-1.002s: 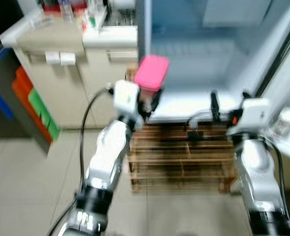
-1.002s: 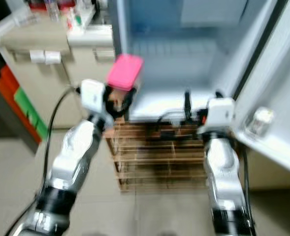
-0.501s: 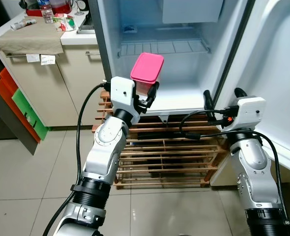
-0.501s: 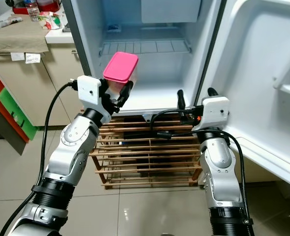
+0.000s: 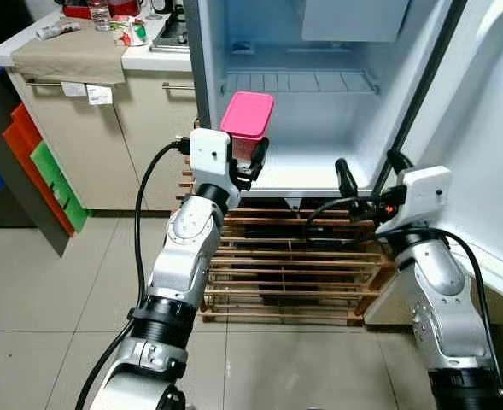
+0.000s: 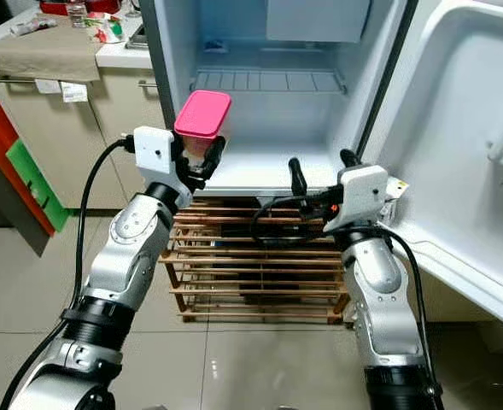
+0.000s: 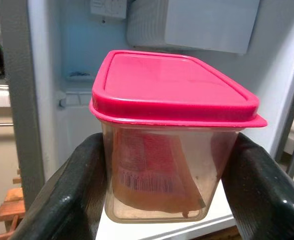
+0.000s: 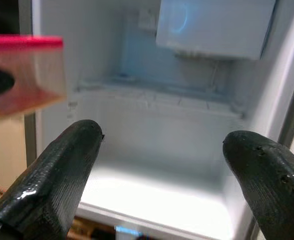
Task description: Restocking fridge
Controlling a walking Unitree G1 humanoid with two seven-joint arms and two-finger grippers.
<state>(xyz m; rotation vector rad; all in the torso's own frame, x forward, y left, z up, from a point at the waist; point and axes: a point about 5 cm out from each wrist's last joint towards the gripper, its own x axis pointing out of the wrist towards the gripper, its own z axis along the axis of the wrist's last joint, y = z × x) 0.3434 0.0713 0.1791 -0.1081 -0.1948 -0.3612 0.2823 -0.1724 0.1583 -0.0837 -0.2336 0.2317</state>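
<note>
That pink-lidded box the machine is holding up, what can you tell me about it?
The box is a see-through plastic tub, roughly rectangular, with a bright pink lid pressed on shut. Something reddish orange, maybe a printed packet, lies inside. It sits upright between the two black fingers of the left gripper, which press its opposite sides. It is held in the air in front of the open fridge, near the left edge, not yet resting on the fridge floor.

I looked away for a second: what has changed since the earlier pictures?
Little among the things themselves: the camera shifted and the blur cleared. The left gripper stays shut on the pink-lidded container, raised before the open fridge. The right gripper stays open and holds nothing, beside the fridge's lower edge.
</note>
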